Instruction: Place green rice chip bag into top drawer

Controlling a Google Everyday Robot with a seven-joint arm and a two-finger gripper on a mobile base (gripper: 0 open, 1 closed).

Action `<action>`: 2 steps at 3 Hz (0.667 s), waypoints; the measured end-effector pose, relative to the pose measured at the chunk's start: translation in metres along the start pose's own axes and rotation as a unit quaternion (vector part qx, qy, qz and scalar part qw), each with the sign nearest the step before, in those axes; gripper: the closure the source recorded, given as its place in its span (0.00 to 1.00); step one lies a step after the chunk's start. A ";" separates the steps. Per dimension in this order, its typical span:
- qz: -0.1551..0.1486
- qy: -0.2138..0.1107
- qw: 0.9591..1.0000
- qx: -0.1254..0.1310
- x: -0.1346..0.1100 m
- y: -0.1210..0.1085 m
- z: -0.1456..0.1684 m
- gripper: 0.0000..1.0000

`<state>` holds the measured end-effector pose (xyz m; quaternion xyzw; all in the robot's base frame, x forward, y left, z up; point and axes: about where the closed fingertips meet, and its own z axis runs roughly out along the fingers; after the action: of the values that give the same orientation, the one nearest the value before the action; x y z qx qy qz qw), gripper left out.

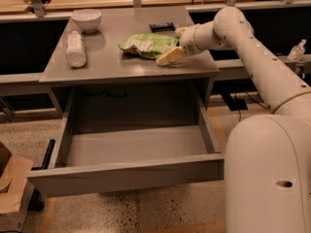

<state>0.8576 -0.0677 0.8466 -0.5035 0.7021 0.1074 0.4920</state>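
The green rice chip bag (146, 45) lies flat on the grey table top, right of centre. My gripper (175, 44) is at the bag's right end, low over the table. It is open, with one finger (167, 58) in front of the bag's edge and the other (181, 31) behind it. The bag rests on the table and is not lifted. The top drawer (126, 174) is pulled fully out below the table, and nothing shows inside it.
A white bottle (75, 49) lies on its side at the table's left. A white bowl (86, 19) stands at the back left. A small black bar (161, 26) lies behind the bag. A cardboard box (10, 188) sits on the floor at the left.
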 end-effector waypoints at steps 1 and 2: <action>0.000 0.000 1.000 0.000 -0.006 -0.003 -0.004 0.49; 0.000 0.000 1.000 0.000 -0.006 -0.003 -0.004 0.73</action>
<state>0.8575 -0.0677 0.8542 -0.5035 0.7020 0.1073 0.4920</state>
